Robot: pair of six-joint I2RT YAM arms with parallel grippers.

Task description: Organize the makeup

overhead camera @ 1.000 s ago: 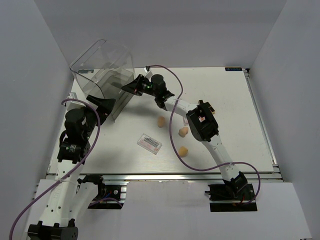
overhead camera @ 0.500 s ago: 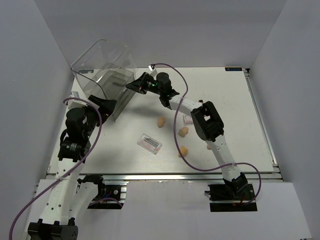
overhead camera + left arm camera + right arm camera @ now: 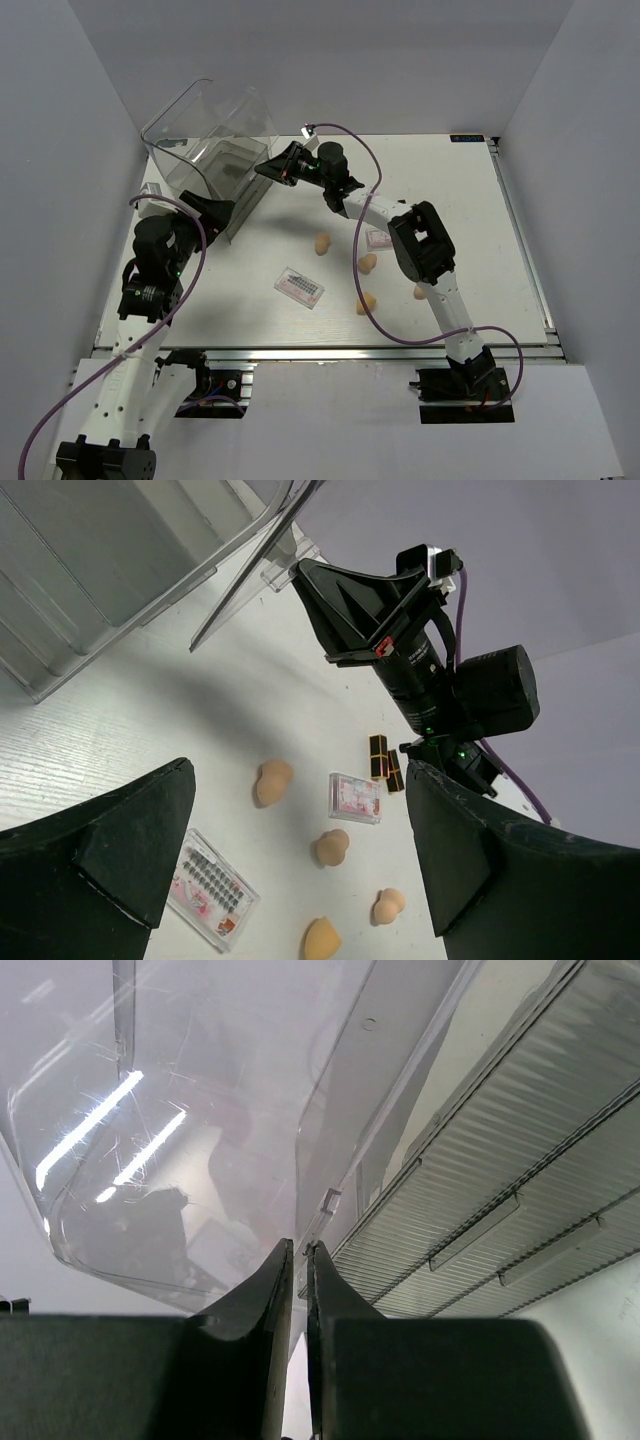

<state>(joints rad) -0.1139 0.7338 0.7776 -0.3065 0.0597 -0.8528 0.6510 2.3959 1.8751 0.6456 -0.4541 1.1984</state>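
Note:
Several tan egg-shaped sponges [image 3: 321, 244] [image 3: 332, 847] lie mid-table. A clear palette [image 3: 299, 287] [image 3: 205, 902] lies left of them. A pinkish palette [image 3: 377, 240] [image 3: 355, 797] sits half under the right arm. Two black-and-gold lipstick tubes [image 3: 378, 757] stand beside it in the left wrist view; the arm hides them from above. My right gripper [image 3: 272, 168] [image 3: 298, 1245] [image 3: 300, 568] is shut on the thin edge of the clear box's hinged panel [image 3: 325, 1205]. My left gripper [image 3: 218, 215] [image 3: 300, 860] hangs wide open and holds nothing, just in front of the box.
The large clear plastic drawer box [image 3: 200, 130] [image 3: 100, 560] stands tilted at the back left corner, close to the left wall. The right arm stretches across the middle of the table over the makeup. The table's right half holds some of the makeup, under the right arm and a purple cable.
My right gripper has moved a little up and to the right with the box's clear panel, and the right arm's elbow has swung right. The left arm has barely moved.

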